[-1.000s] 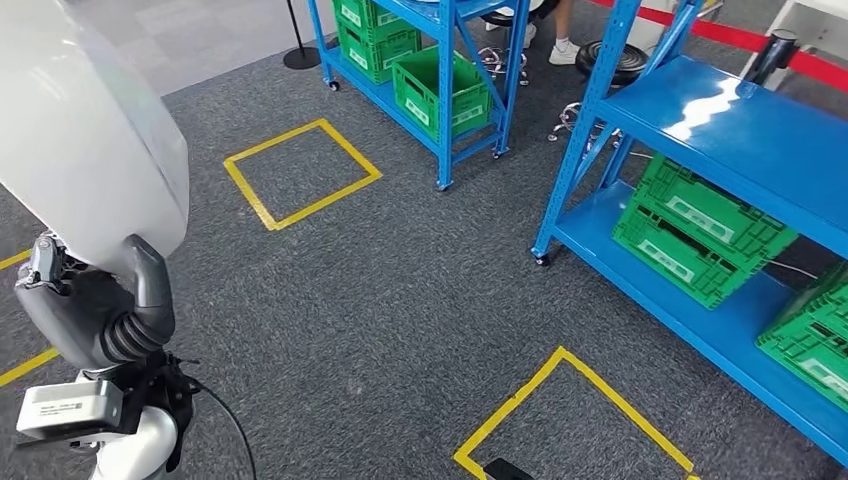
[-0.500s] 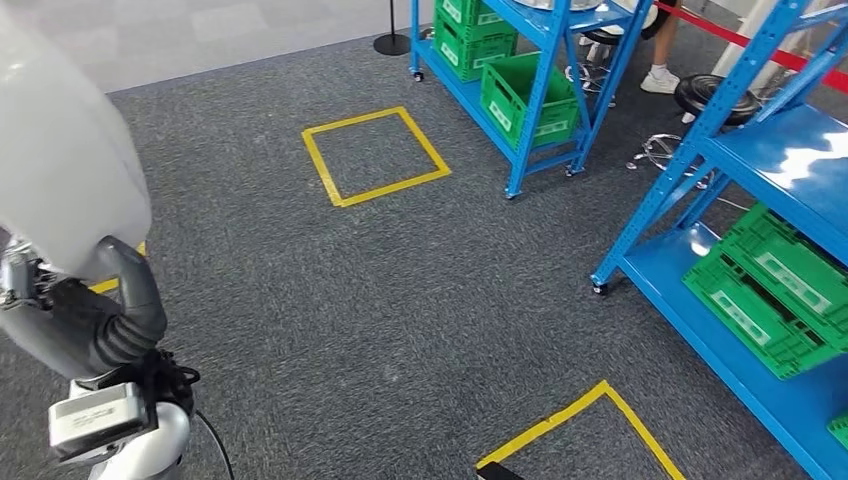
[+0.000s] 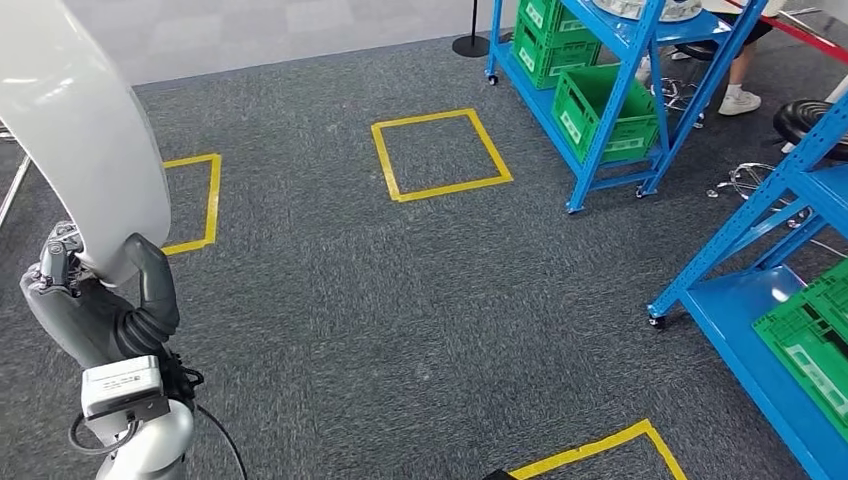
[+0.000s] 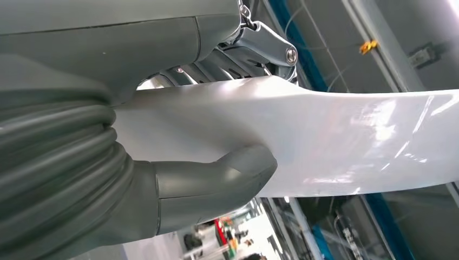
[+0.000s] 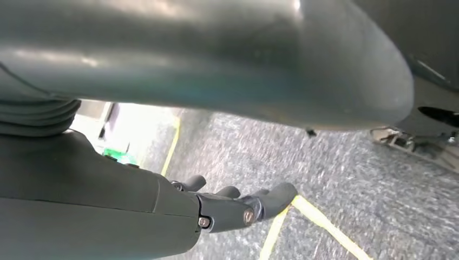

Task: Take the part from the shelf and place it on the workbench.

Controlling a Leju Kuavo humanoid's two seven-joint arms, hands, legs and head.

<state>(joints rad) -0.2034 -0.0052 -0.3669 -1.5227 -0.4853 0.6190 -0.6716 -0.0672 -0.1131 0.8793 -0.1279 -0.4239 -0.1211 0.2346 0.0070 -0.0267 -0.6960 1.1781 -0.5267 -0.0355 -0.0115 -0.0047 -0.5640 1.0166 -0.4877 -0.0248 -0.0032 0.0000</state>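
Grey carpet (image 3: 400, 290) with yellow tape squares (image 3: 441, 154) (blue shelving (image 3: 640, 90) beside)

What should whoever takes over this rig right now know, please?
Left hand grips the white part, thumb pressed on its underside. Right hand hangs over the carpet holding nothing, fingers loosely extended.
Blue shelves with green crates stand ahead on the right.
Done: part is in hand.
Left: reach the workbench and set the part down.
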